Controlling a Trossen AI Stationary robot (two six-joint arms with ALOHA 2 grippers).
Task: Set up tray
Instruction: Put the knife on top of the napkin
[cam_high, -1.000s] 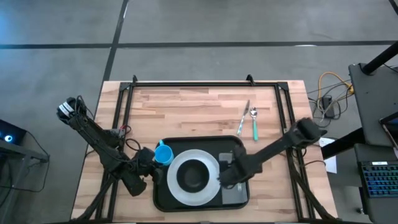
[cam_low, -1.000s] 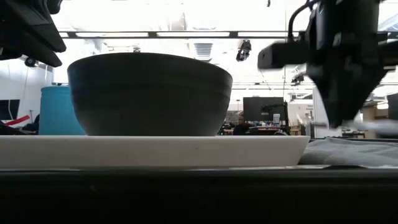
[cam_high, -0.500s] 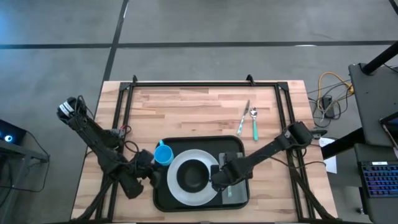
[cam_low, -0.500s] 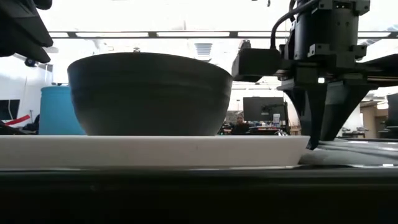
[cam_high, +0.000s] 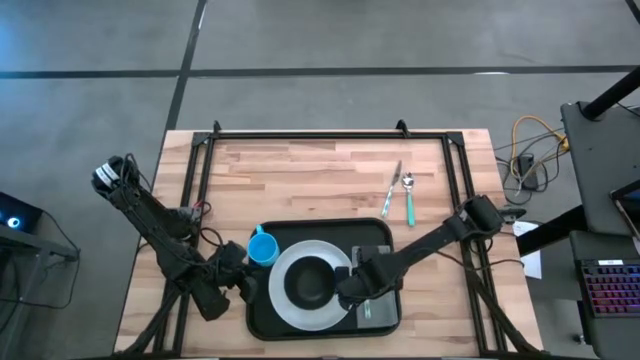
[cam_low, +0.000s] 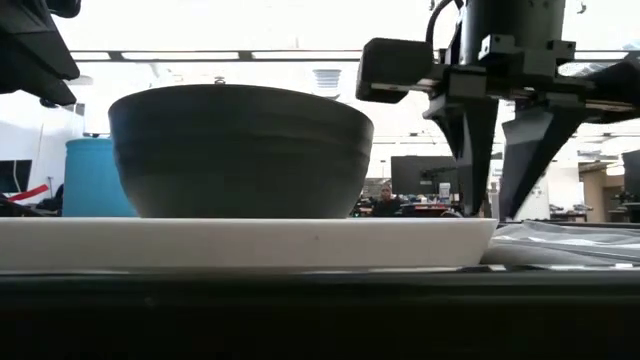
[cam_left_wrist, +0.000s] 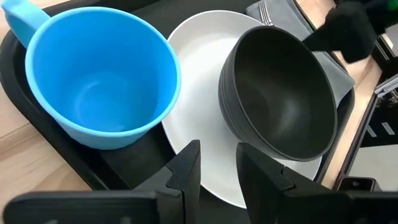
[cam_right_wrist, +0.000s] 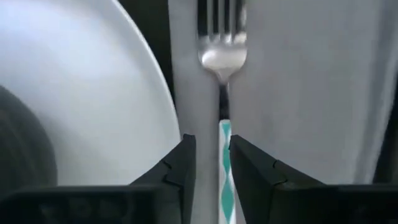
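Large black rectangular tray (cam_high: 262, 315) lies beneath the right hand (cam_right_wrist: 208, 163). Its fingers stand slightly apart astride a teal-handled metal fork (cam_right_wrist: 222, 81), not gripping. The left hand (cam_left_wrist: 214, 163), narrowly open, holds nothing.

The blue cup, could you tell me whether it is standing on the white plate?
No, the blue cup stands beside the plate, on the tray itself.

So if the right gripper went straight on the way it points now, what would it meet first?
Most likely the fork: the right gripper points down over it, fingers open astride the handle. The fork lies on the napkin beside the plate; the depth is unclear.
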